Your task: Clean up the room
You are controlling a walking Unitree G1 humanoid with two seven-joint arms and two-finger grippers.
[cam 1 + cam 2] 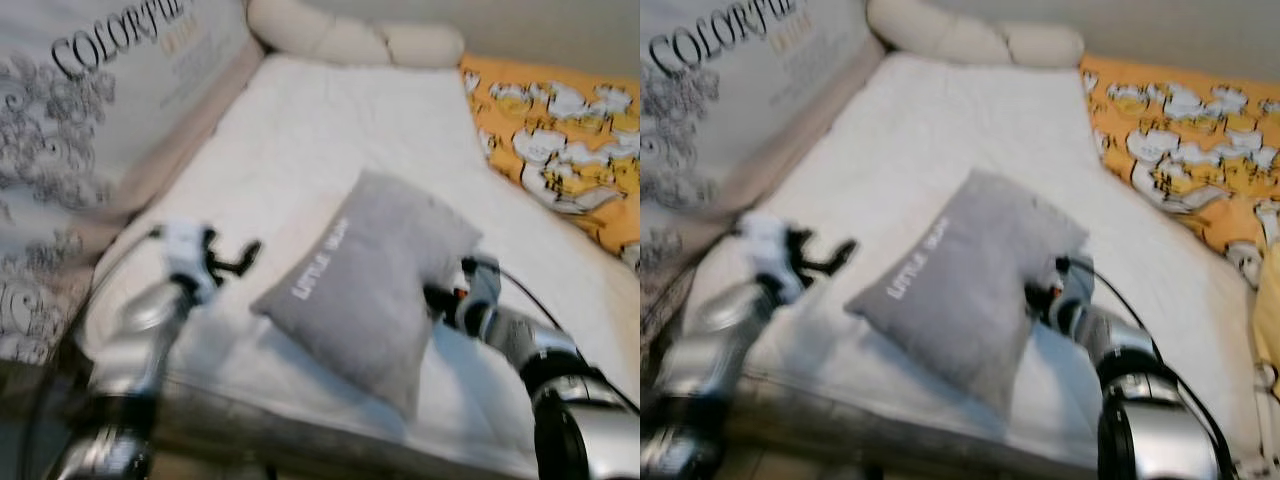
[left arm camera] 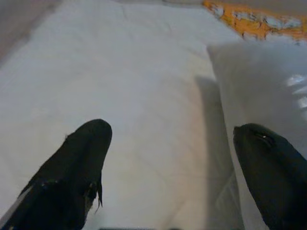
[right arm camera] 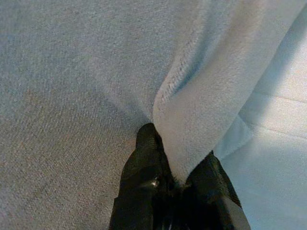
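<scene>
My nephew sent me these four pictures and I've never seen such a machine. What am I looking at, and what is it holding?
It is a humanoid robot tidying a room. The two wide pictures come from cameras in its head, looking down at a bed with a white cover. The other two come from cameras on its wrists. The right gripper pinches a fold of a grey cushion, lifting one side. The left gripper hovers open beside the cushion, holding nothing. An orange patterned blanket lies on the bed's right side, cream pillows at its far end.

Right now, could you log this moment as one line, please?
right gripper: shut on pillow | left gripper: open, beside pillow | bed
</scene>
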